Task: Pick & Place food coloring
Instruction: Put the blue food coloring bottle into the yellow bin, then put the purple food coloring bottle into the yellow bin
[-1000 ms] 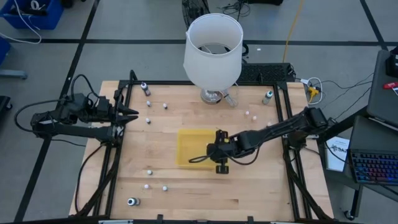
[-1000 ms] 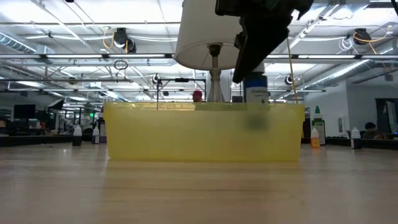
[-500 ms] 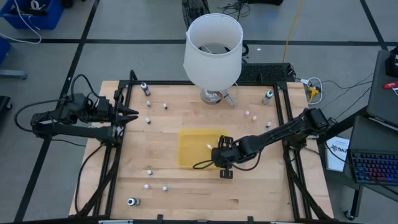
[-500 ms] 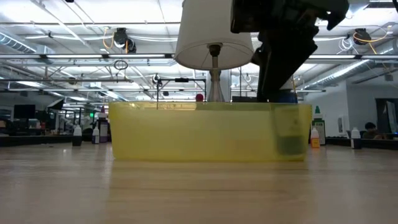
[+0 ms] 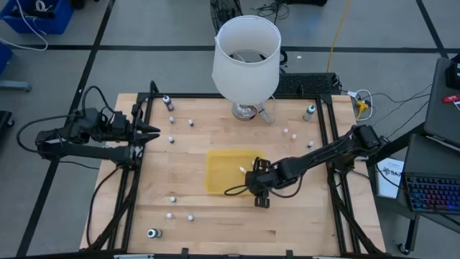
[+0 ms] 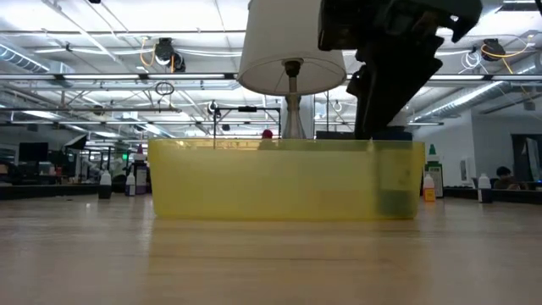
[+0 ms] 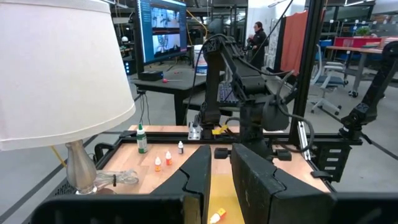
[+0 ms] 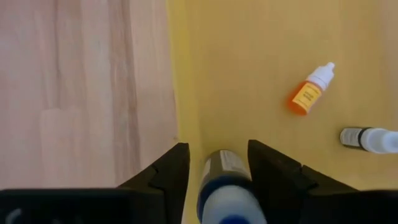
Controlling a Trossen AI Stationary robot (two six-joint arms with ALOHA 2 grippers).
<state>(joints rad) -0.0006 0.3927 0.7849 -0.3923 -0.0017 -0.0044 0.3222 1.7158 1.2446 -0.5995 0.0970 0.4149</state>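
Where the table's left rail runs, the left gripper (image 5: 151,131) waits over the frame at the edge of the wooden table (image 5: 187,230), its two fingers drawn nearly together with only a thin gap and nothing held. Small food coloring bottles lie scattered over the left half of the board: a dark one with a round top (image 5: 167,101) near the far left corner, tiny whitish ones (image 5: 172,139) below it, and another round-topped one (image 5: 152,232) near the front edge. At the far middle stands a white lamp (image 5: 246,50) with a silvery base. The yellow tray (image 5: 219,162) sits at the centre of the table. Inside it lies an orange food coloring bottle (image 8: 308,93) with a white cap and a dark bottle (image 8: 367,138) stands upright, apart from one another. The right gripper (image 5: 256,178) reaches down into the tray's right end, beside its wall, and its fingers (image 8: 171,171) flank a blue-capped food coloring bottle (image 8: 225,186) that stands upright between them; whether they press it or have let go, I cannot tell. Farther right, a taller bottle (image 5: 310,111) stands by the right rail.
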